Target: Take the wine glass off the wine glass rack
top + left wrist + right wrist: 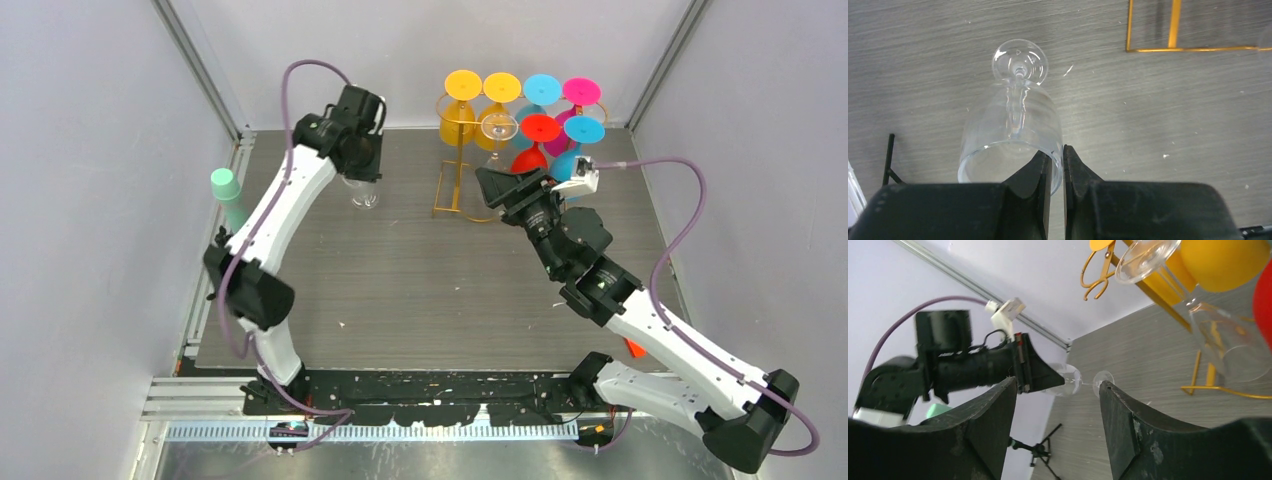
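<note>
The wine glass (1010, 130) is clear of the wine glass rack (457, 178). It sits on the left arm's side of the rack, a short way out from the gold base wire, and the left end effector (1057, 155) has hold of it. The fingers are closed to a thin slit over the wall of the bowl at the rim, one inside and one outside. The glass's long axis runs down at a slant from that end effector, rim up and foot toward the bench (400, 290). The foot hangs clear of the bench. By that reading the lift-off is done and what is left is setting it down, which turns on bringing the stem upright so the foot lands flat. The right end effector (1057, 385) is spread wide and holds nothing. It sits high at the near side of the rack, just beside a second clear glass (1230, 342) that hangs bowl-down from the top rail among the coloured glasses (541, 128). The right arm is the nearer one to that glass.
</note>
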You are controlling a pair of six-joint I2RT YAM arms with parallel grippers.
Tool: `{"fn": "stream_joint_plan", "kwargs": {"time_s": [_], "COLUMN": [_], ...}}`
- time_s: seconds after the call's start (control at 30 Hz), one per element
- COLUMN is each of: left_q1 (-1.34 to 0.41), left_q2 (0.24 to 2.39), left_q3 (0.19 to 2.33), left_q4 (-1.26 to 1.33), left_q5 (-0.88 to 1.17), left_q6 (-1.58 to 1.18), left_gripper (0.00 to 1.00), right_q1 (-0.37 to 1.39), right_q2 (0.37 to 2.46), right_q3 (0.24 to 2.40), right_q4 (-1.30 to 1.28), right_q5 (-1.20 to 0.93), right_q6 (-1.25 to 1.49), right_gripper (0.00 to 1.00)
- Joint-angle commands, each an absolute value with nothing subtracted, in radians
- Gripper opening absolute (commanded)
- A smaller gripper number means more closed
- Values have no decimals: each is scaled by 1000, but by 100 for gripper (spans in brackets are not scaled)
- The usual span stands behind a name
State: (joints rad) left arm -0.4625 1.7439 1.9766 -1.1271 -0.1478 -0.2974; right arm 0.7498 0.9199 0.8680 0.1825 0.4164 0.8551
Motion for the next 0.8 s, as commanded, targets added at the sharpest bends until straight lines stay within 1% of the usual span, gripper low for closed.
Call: {"fn": "stream_joint_plan", "kwargs": {"time_s": [0.0,0.17,0.3,0.53,0.77], "left_q1": [-462,-438,-388,-327,-301], "left_q2": [1885,2066,2143,2155,2149], "left_q3": [2151,2338,2383,2355,2302], "left_q4": [-1182,-1256,-1244,-1225,-1205], "left_q5": [-178,-187,-134,-112,-113], "left_q6": [-237,-236,-250,-269,-285], "left_gripper": [0,0,0,0,0], "right_q1": [753,753,753,753,753], "right_q2": [883,868,848,831,844], "right_q3": [969,1017,1020,1022,1044], "right_q4": [59,-47,-93,-137,-172], "right_q5": [460,479,532,579,556], "right_q6": [700,611,570,540,537], "right_gripper": [66,66,66,67,67]}}
